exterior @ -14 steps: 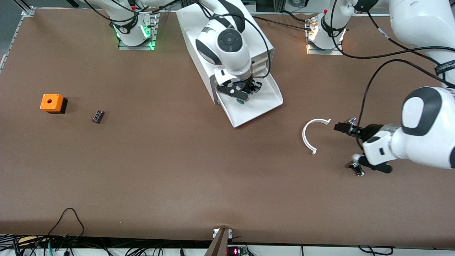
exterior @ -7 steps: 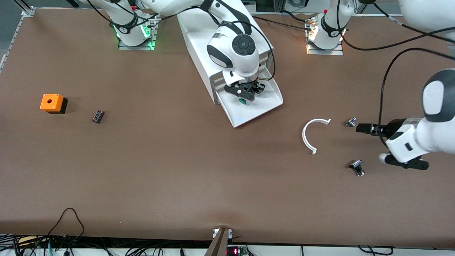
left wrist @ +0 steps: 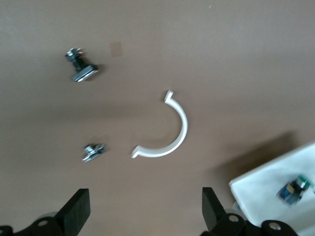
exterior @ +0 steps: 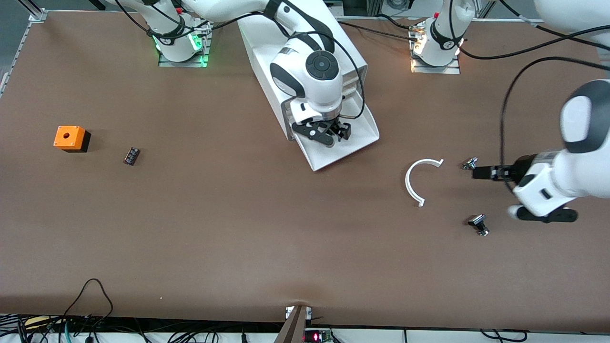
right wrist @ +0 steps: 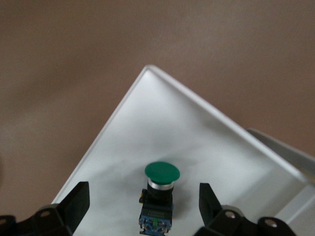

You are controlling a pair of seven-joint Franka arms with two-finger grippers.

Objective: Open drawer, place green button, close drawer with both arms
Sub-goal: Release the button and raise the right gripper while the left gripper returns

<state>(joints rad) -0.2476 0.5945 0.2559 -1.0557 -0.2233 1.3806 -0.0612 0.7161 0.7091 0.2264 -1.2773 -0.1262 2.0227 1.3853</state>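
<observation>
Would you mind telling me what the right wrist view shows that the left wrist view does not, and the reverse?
Only the right wrist view: the button's round green cap seen close, lying between the right gripper's open jaws, and a corner of the drawer.

Only the left wrist view: a white curved piece and two small silver buttons on the brown table, with the left gripper's open jaws.

Both: the drawer and the button in it, which in the left wrist view appear only small at the edge, and the table.
</observation>
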